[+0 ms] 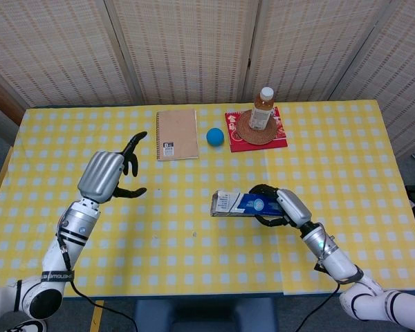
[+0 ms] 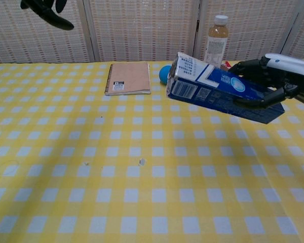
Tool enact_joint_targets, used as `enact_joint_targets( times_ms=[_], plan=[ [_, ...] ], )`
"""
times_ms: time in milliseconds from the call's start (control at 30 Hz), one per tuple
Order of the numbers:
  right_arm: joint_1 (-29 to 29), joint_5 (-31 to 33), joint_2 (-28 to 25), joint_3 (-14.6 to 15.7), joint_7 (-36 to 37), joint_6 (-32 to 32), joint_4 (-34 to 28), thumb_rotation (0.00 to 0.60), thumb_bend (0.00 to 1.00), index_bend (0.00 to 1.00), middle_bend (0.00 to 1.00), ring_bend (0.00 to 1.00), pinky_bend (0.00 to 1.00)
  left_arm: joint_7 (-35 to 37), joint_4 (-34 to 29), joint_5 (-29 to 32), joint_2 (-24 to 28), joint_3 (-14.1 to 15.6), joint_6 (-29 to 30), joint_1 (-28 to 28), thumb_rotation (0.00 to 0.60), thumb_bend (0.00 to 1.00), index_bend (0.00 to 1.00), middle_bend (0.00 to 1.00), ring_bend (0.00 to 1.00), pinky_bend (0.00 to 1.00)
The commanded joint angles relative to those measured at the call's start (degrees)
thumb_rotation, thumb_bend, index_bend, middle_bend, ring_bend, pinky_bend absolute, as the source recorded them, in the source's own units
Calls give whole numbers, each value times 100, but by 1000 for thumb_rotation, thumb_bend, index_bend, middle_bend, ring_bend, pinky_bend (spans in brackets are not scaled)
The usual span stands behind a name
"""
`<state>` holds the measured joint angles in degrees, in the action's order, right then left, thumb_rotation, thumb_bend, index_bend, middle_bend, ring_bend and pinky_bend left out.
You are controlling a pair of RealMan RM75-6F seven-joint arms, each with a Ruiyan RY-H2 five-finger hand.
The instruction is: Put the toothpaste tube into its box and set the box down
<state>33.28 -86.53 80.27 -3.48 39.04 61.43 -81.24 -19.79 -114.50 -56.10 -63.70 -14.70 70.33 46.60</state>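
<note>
My right hand [image 1: 282, 205] holds the box [image 1: 243, 203] right of centre; my left hand [image 1: 111, 173] hangs far left; behind lie, left to right, notebook [image 1: 177, 133], ball [image 1: 215, 136], bottle [image 1: 262, 108] on its mat [image 1: 280, 137].

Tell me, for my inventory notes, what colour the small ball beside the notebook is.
The small round ball is blue; the head view shows it best.

1. Tablecloth [image 1: 346, 152]: yellow-and-white check.
2. Toothpaste box [image 2: 220, 94]: blue, white end (barcode panel there).
3. Notebook [image 1: 177, 134]: tan cover.
4. Ball [image 1: 215, 136]: blue.
5. Mat [image 1: 277, 136], under the bottle: brown.
6. Bottle [image 1: 262, 109]: amber, white cap.
</note>
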Motion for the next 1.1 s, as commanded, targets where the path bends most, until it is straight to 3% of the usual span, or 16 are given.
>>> enact_joint_targets(
  times_ms=[33,133,233,400,633,767,967,1100],
  plan=[
    [-93,127,-202,207,-370,-256,-167,600,379,567,307,329,315,-1226,485,-837,100,988,412,-505,600,135,40,211,150,212],
    [-136,187,-268,284,-546,-365,-141,600,379,568,300,330,316,-1419,624,-876,130,1337,297,-723,600,135,15,114,53,118],
    [-188,244,-282,312,-680,-398,-94,600,378,567,300,330,315,-744,1083,-1199,52,1520,261,-1013,600,135,11,106,47,107],
    [-228,333,-199,309,-860,-476,92,600,379,567,300,330,316,210,1884,-1597,-81,1611,324,-1384,600,134,11,106,58,111],
    [-125,388,151,321,-959,-831,496,600,379,548,273,322,315,236,2062,-1631,-54,1619,-65,-1434,600,132,5,106,58,112],
    [-34,408,257,329,-1008,-1076,625,600,379,407,201,270,288,202,2065,-1617,-70,1550,-159,-1464,600,131,0,106,58,112],
    [-52,361,177,324,-1218,-1015,622,600,379,50,39,139,199,291,2055,-1645,-4,1483,-340,-1489,600,120,0,90,46,105],
    [-150,345,-34,284,-1378,-784,412,600,379,0,0,69,129,286,1977,-1600,65,1439,-364,-1552,600,115,0,58,24,93]
  ],
)
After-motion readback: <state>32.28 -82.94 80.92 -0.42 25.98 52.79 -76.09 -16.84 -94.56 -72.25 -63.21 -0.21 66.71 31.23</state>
